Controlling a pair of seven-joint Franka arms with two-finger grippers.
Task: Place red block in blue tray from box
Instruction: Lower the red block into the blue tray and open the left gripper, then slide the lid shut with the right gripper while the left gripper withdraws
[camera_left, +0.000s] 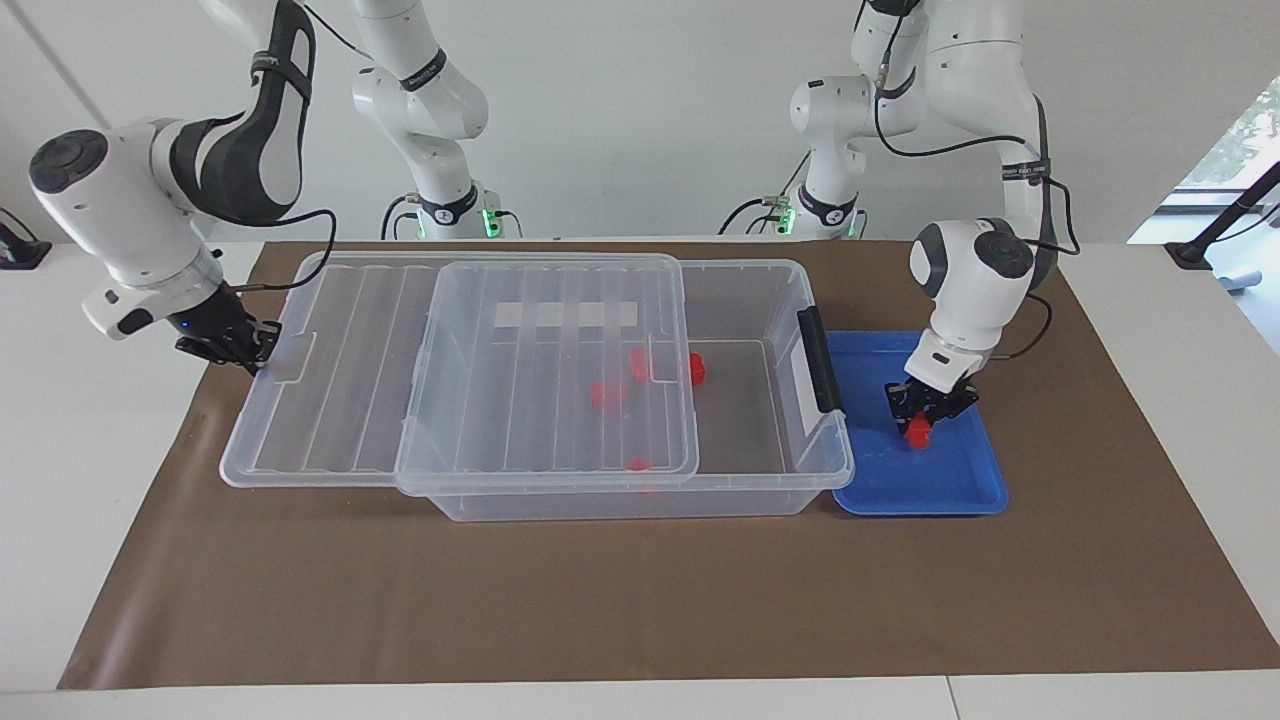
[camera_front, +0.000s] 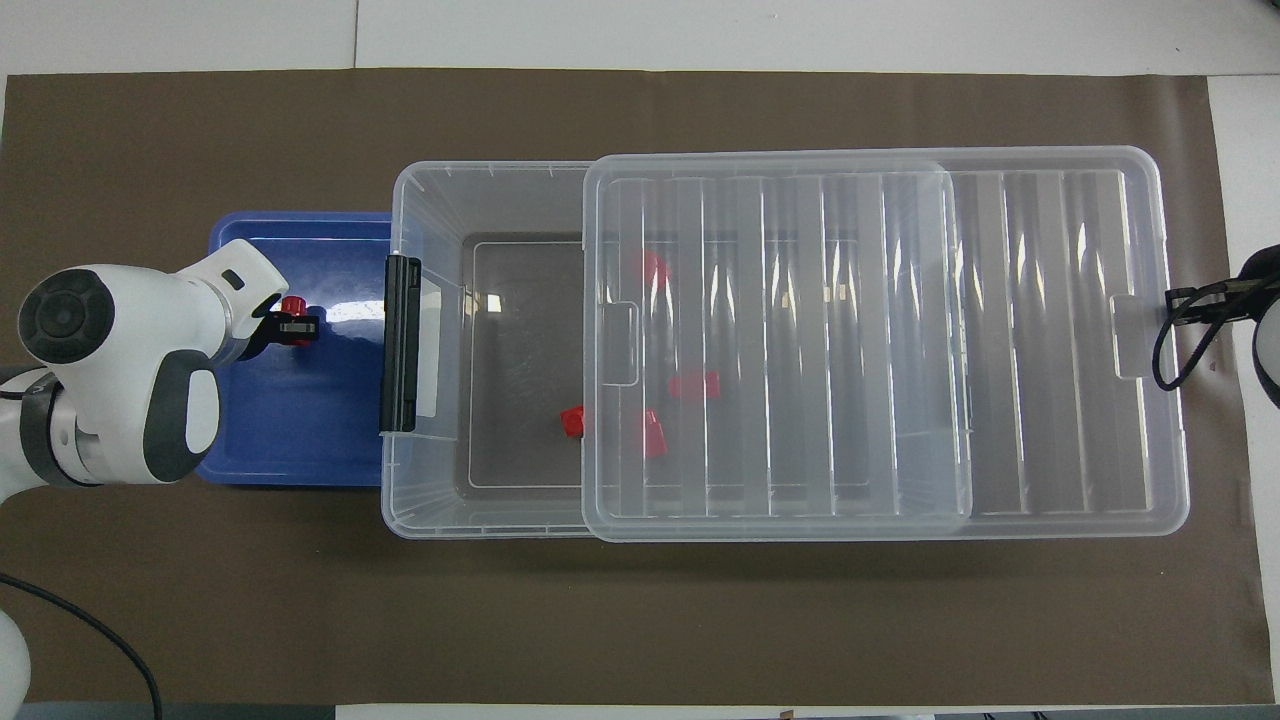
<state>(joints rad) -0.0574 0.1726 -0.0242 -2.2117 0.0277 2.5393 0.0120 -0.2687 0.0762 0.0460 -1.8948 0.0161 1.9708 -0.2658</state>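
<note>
Box (camera_left: 640, 490) lid (camera_left: 460, 370) slid aside, left claw (camera_left: 921, 420) gripping red block (camera_left: 918, 431) over blue tray (camera_left: 900, 490)

A robotics lab: two white robot arms (camera_left: 960, 90) mounted at a paper-covered white table (camera_left: 1180, 330).

the lid (camera_left: 455, 375) is lying shifted toward the right arm's end of the table, so it is covering most of the box (camera_left: 745, 470) and is leaving only a strip open just beside the black latch (camera_left: 820, 360). through this opening one red block (camera_front: 572, 421) is showing uncovered at the lid's edge; the other red blocks (camera_left: 610, 393) are sitting under the lid. the left gripper (camera_left: 928, 408) is standing low in the blue tray (camera_left: 880, 495), and the red block (camera_left: 918, 431) is filling the gap between its fingers. the tray floor around the fingers is staying free. the box wall with the latch is rising beside them. the right gripper (camera_left: 262, 345) is sitting at the lid's outer edge.
</note>
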